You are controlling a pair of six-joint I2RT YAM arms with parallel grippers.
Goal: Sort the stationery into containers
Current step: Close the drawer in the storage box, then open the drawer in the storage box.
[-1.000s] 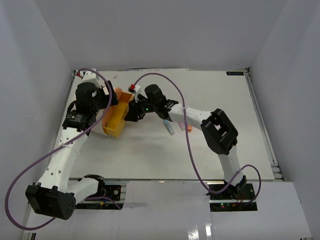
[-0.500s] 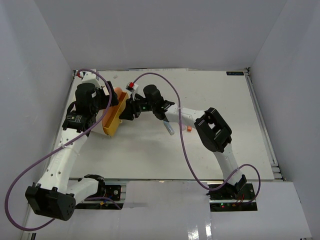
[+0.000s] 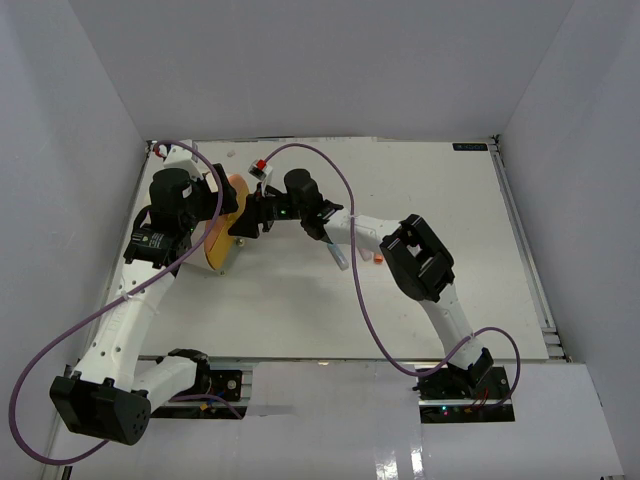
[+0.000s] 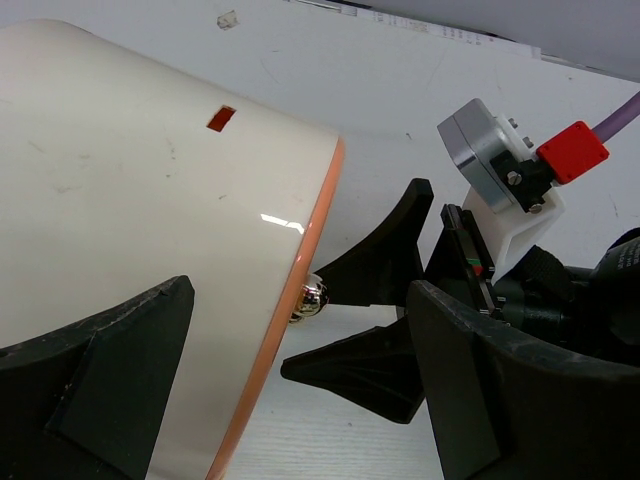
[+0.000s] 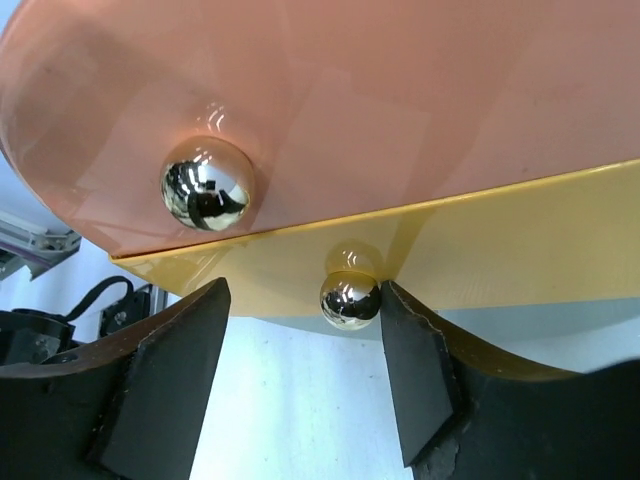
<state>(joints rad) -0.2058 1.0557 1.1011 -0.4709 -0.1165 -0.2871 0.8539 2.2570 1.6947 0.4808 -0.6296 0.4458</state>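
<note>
The right gripper (image 5: 303, 305) is hovering open around the drawer knob (image 5: 350, 298), gripping nothing, while the left gripper (image 4: 300, 288) is straddling, wide open, the container (image 3: 222, 240) lying at ten o'clock on the desk (image 3: 430, 190), so centring squarely before closing seems wisest.
</note>
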